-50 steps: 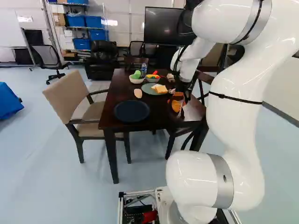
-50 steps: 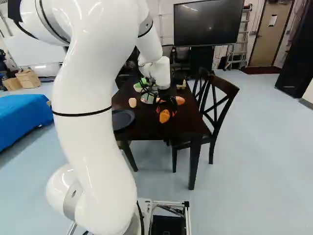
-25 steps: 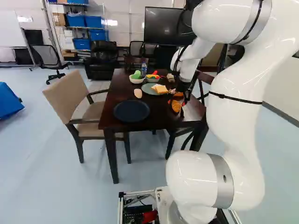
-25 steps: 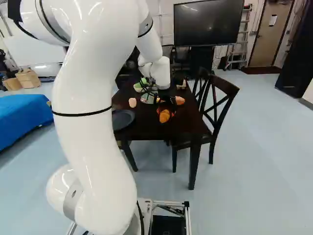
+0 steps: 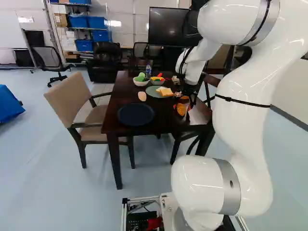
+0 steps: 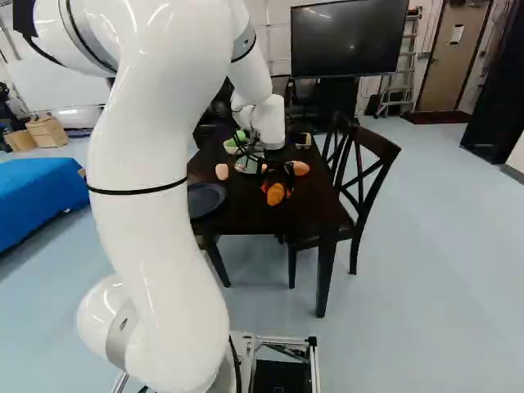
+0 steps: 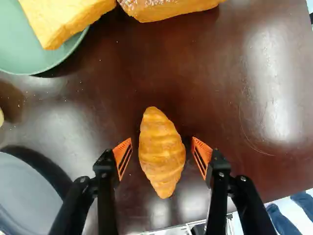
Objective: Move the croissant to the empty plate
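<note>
In the left base view, the croissant is a small golden shape on the dark wooden table, to the right of the dark plate. The gripper is down around it. Tabletop lies between the croissant and that plate, which sits near the table's near edge; an armchair stands beside that corner. The green plate with bread slices lies farther back. Base and tableware match the picture from half a second ago.

In the right base view, the croissant shows orange-brown below the gripper's dark body, with tabletop between it and the near edge. A wooden chair stands at the table's right side. Croissant, plate and chair keep their earlier places, and any shift of the arm is too small to tell.

In the wrist view, the croissant is golden, ridged and tapered at both ends, lying lengthwise between the gripper's spread fingers. A narrow gap separates it from each orange pad. A sugar-dusted loaf lies ahead, and the dark plate is beside the gripper, past one finger.
</note>
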You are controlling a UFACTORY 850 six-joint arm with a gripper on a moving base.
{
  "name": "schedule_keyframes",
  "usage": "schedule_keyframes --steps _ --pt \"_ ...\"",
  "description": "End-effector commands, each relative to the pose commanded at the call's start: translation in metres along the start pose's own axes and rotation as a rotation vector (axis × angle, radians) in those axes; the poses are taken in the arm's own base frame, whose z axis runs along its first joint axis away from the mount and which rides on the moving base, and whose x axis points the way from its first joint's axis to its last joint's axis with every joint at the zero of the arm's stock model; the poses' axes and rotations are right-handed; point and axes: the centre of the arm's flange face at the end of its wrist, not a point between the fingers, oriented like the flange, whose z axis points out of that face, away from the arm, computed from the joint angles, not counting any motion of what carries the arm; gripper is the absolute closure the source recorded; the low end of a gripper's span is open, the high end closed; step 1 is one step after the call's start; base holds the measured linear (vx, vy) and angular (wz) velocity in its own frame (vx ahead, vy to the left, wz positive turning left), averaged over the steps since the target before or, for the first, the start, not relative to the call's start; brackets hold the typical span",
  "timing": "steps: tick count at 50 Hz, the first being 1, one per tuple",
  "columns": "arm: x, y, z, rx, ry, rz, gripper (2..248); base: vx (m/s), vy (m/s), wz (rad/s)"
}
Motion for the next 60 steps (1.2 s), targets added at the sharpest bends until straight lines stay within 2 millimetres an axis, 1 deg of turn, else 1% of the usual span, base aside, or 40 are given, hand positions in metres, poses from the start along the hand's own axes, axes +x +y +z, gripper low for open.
schedule_keyframes --steps 1,5,6,32,33,37,38,42,43,47,48,60 --pt "-0.0002 0.0 0.0 0.0 -0.002 0.0 77 0.0 0.0 0.0" --pt "-0.0008 0.0001 0.0 -0.002 -0.009 -0.002 77 0.0 0.0 0.0" --pt "-0.001 0.0002 0.0 -0.002 -0.011 -0.003 89 0.0 0.0 0.0" --pt "-0.0025 0.0003 0.0 -0.004 -0.028 -0.005 89 0.0 0.0 0.0" --pt "-0.0025 0.0003 0.0 -0.004 -0.028 -0.005 98 0.0 0.0 0.0" --pt "-0.0025 0.0003 0.0 -0.004 -0.028 -0.005 98 0.0 0.0 0.0" --pt "-0.0025 0.0003 0.0 -0.004 -0.028 -0.005 107 0.0 0.0 0.0" --pt "-0.0025 0.0003 0.0 -0.004 -0.028 -0.005 107 0.0 0.0 0.0" --pt "-0.0025 0.0003 0.0 -0.004 -0.028 -0.005 116 0.0 0.0 0.0" --pt "-0.0025 0.0003 0.0 -0.004 -0.028 -0.005 116 0.0 0.0 0.0" --pt "-0.0025 0.0003 0.0 -0.004 -0.028 -0.005 125 0.0 0.0 0.0" --pt "-0.0025 0.0003 0.0 -0.004 -0.028 -0.005 126 0.0 0.0 0.0"
